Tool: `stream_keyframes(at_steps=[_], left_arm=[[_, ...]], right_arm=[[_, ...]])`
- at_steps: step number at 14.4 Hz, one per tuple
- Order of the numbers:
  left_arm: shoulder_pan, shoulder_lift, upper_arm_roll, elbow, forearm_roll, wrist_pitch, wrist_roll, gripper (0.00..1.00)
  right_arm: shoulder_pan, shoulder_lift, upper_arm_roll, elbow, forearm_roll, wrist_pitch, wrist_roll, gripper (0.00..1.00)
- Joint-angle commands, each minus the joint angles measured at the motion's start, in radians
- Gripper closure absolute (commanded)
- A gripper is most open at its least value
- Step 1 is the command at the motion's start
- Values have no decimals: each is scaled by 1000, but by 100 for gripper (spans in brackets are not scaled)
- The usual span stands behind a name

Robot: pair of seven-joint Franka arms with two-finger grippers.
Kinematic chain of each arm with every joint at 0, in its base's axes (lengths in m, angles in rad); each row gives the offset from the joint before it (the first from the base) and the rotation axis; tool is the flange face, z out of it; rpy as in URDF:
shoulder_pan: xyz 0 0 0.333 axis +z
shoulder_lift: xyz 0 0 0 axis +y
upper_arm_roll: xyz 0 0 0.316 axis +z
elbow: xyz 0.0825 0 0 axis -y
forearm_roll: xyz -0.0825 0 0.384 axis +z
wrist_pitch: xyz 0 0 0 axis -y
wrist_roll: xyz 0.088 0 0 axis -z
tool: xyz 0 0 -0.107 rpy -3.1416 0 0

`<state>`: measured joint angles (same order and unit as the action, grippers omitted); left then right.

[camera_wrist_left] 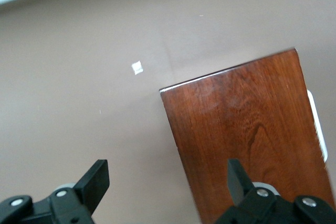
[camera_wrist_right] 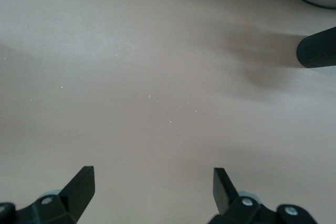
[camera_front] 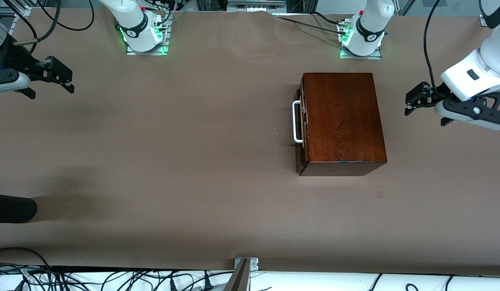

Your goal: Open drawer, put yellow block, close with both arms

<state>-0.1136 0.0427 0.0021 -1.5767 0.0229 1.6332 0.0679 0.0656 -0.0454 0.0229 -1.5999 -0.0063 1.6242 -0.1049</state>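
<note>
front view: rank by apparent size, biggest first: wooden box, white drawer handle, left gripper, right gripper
1. wooden box, by far the largest.
2-3. left gripper and right gripper: look alike, both open and raised off the table, so no ranking.
4. white drawer handle: long but thin, least area.

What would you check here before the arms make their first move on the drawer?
1. Drawer shut in the box: ok, nothing is pulled out.
2. Handle free to grab: ok, nothing touches it.
3. Left gripper open and empty, in the air beside the box: ok.
4. Right gripper open and empty, over bare table at the right arm's end: ok.
5. Yellow block located: not ok, no view shows it.
6. Dark object at the table edge near the right arm: cannot tell what it is.
</note>
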Motion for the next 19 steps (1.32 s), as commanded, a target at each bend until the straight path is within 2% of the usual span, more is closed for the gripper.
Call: stream_keyframes(at_steps=[1,3,9,19], left_arm=[[23,-83,-5,-132,-12,31,-97,0],[52,-83,-7,-140,-12,28,-86,0],[54,-47,-8,-100,-11,17,-86,0],[52,-35,-8,-91,-11,-16,-83,0]], right_arm=[[-4,2,6,14,5,-15,2,0],[-4,2,8,15,5,-14,5,0],[-4,2,8,14,6,-21,2,0],[-4,2,8,14,11,-26,7,0]])
